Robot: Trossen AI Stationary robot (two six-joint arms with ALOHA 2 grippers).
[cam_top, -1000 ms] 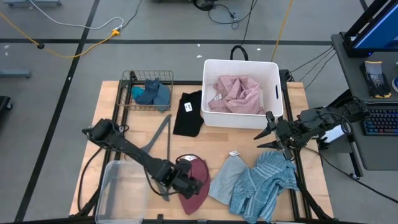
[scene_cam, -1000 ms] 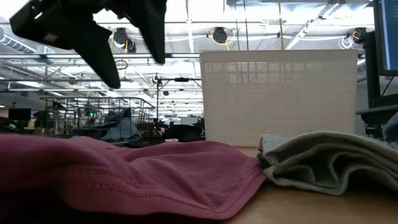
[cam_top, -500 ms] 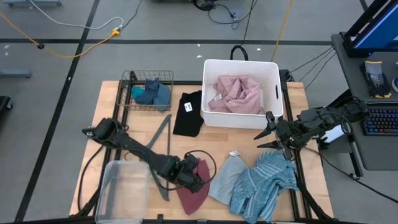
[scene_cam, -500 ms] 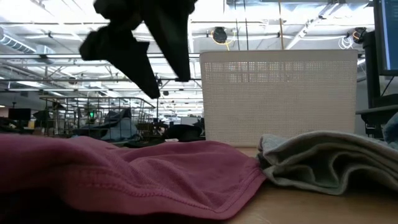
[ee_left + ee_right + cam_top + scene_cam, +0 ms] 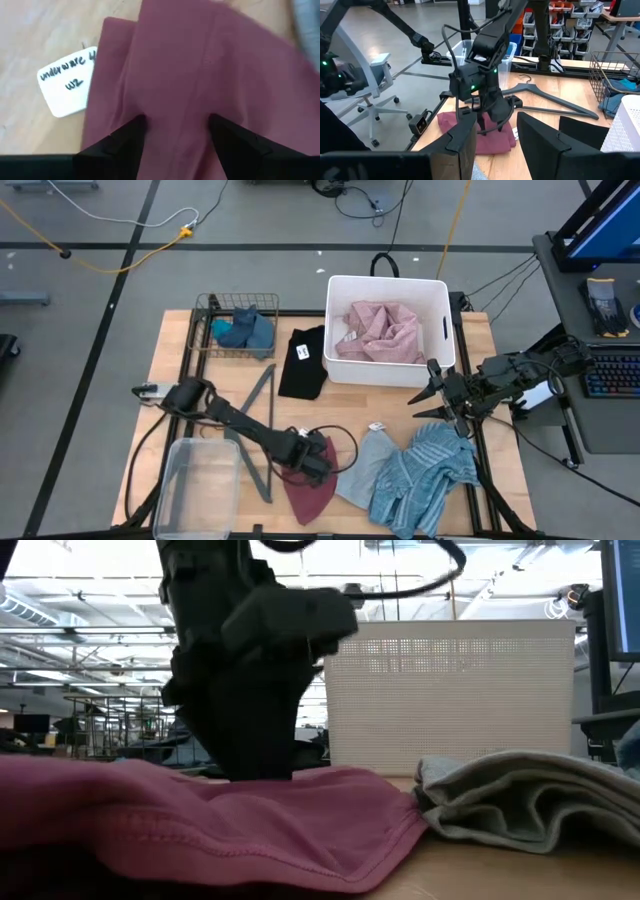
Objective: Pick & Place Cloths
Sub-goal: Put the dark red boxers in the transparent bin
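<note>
Clear plastic tub, near-left corner of the surface; nothing inside.
Wire basket, far left: teal and dark blue cloths.
Grey hanger, flat between basket and tub; no part of the task.
Black cloth, beside the white bin.
Maroon cloth, near edge, centre-left; white handwritten tag by its hem.
Left tool, down on the maroon cloth, fingers about half open and planted on either side of a fold, nothing pinched yet.
Pink cloth, already in the white bin.
Pale grey-blue cloth, touching the blue striped cloth at the near right.
Right tool, idle beside the bin's near-right corner, fingers partly apart, empty.

Risks, judged: a closing pinch on one thin layer only, slipping out on lifting; the fold flattening under pressure, leaving no fabric between the fingers; the trailing maroon hem dragging the neighbouring grey-blue piece out of place.
</note>
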